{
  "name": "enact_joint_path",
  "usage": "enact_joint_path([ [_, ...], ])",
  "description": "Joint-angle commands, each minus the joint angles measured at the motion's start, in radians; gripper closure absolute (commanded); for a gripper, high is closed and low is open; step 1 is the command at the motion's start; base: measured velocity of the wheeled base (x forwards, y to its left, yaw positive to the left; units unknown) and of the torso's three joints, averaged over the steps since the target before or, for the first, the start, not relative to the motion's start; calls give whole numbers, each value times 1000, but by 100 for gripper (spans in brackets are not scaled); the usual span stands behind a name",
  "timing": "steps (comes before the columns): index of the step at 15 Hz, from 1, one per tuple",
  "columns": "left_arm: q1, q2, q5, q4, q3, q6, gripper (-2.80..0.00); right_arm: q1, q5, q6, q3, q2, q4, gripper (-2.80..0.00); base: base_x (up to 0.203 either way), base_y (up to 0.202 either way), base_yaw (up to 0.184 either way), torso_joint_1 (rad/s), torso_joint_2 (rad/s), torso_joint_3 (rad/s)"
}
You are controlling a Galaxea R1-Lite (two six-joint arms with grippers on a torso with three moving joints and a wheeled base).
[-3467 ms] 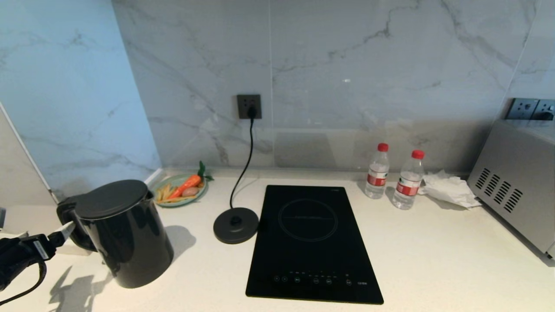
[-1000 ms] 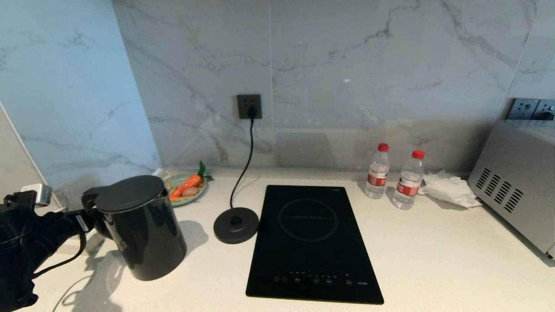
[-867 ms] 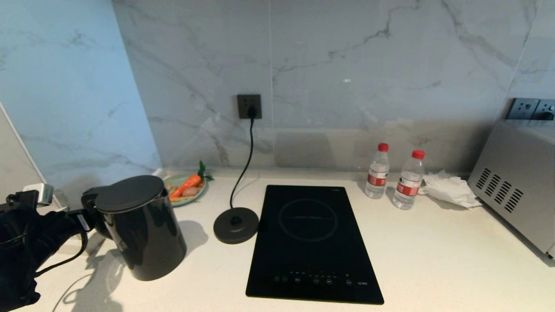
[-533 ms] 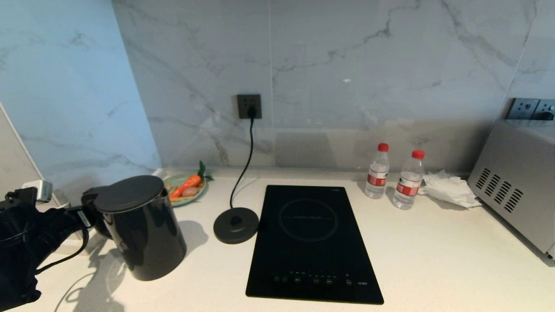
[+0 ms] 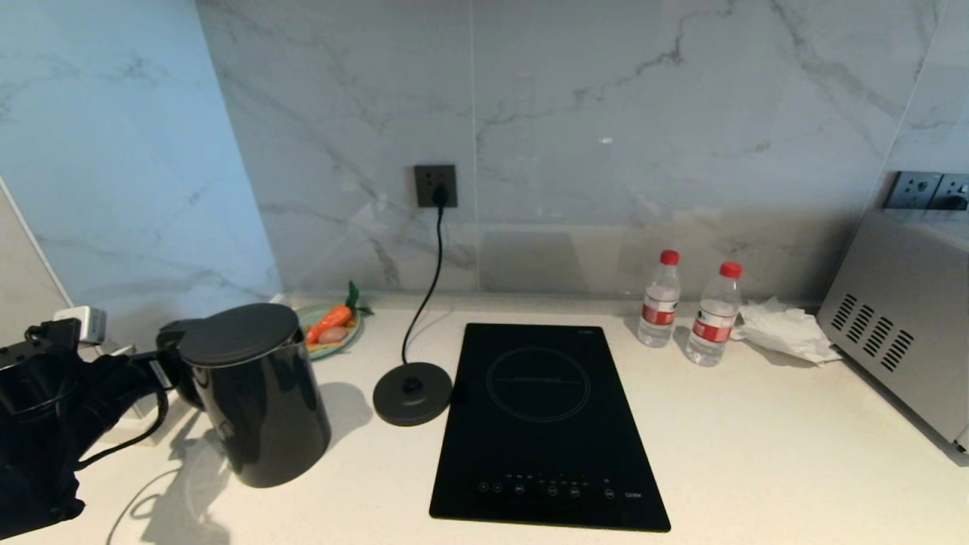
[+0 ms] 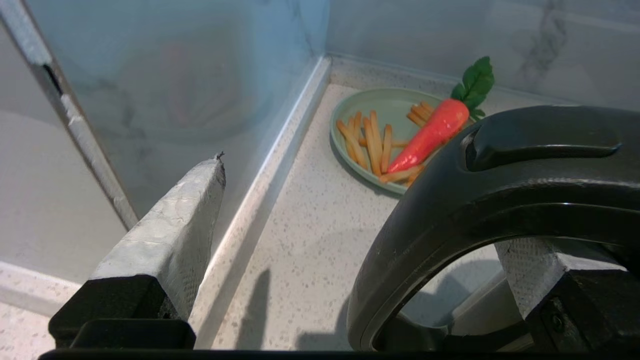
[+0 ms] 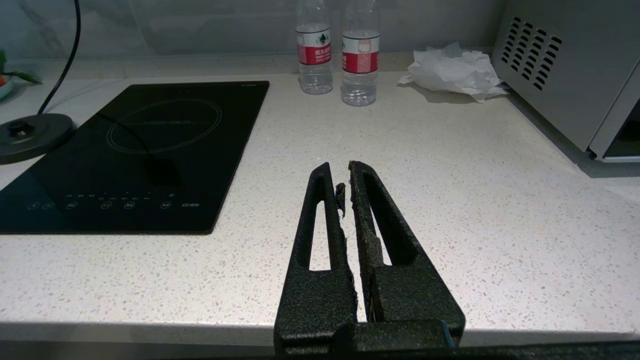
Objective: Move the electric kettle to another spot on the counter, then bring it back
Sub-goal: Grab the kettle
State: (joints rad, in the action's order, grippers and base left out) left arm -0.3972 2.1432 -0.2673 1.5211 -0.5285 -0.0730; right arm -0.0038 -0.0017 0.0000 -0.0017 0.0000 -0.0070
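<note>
Two robot arms share a white speckled worktop (image 5: 757,454). At far left, the black-sleeved left gripper (image 6: 350,240) reaches level toward the kettle's loop handle (image 6: 450,200). Its fingers (image 6: 170,235) stand wide apart: one pad is outside the loop, the other pokes through it, and neither is pressed shut on the handle. The glossy black electric kettle (image 5: 253,397) stands upright on the worktop's left part, near the corner wall. Just behind it sits a green plate (image 5: 344,344) holding a toy carrot (image 5: 329,322) and fries. To the kettle's right lies its flat round base (image 5: 411,392), empty, its cord running up to a wall socket (image 5: 434,185). Next comes a black induction hob (image 5: 545,424). Further right stand two water bottles (image 5: 658,299) with red caps, then crumpled white paper (image 5: 783,329), then a grey oven (image 5: 901,325). The right gripper (image 7: 346,190) hangs before the worktop's front edge, fingers together, holding nothing.
</note>
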Motion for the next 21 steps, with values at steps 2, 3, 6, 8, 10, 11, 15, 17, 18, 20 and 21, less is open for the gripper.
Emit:
enact_joint_path([
  [2, 39, 22, 65, 9, -22, -1, -280, -1, 0, 0, 0, 0, -1, 0, 0, 0, 0, 0, 0, 0],
  [3, 41, 26, 74, 9, -22, 2, -280, -1, 0, 0, 0, 0, 0, 0, 0, 0, 0, 0, 0, 0],
  [6, 29, 32, 74, 9, -22, -1, -280, 1, 0, 0, 0, 0, 0, 0, 0, 0, 0, 0, 0, 0],
  [8, 27, 37, 74, 9, -22, -1, -280, 0, 0, 0, 0, 0, -1, 0, 0, 0, 0, 0, 0, 0],
  [10, 26, 34, 76, 9, -22, -1, -280, -1, 0, 0, 0, 0, 1, 0, 0, 0, 0, 0, 0, 0],
  [11, 24, 30, 76, 9, -22, -1, -280, 0, 0, 0, 0, 0, -1, 0, 0, 0, 0, 0, 0, 0],
  [15, 23, 24, 76, 9, -22, -2, -280, -1, 0, 0, 0, 0, 0, 0, 0, 0, 0, 0, 0, 0],
  [17, 19, 20, 77, 9, -21, -4, -280, 0, 0, 0, 0, 0, 0, 0, 0, 0, 0, 0, 0, 0],
  [18, 17, 19, 77, 9, -18, -3, -280, 1, 0, 0, 0, 0, -1, 0, 0, 0, 0, 0, 0, 0],
  [20, 14, 20, 77, 9, -16, -4, -280, -1, 0, 0, 0, 0, 1, 0, 0, 0, 0, 0, 0, 0],
  [21, 14, 20, 76, 9, -16, -4, -280, -1, 0, 0, 0, 0, 0, 0, 0, 0, 0, 0, 0, 0],
])
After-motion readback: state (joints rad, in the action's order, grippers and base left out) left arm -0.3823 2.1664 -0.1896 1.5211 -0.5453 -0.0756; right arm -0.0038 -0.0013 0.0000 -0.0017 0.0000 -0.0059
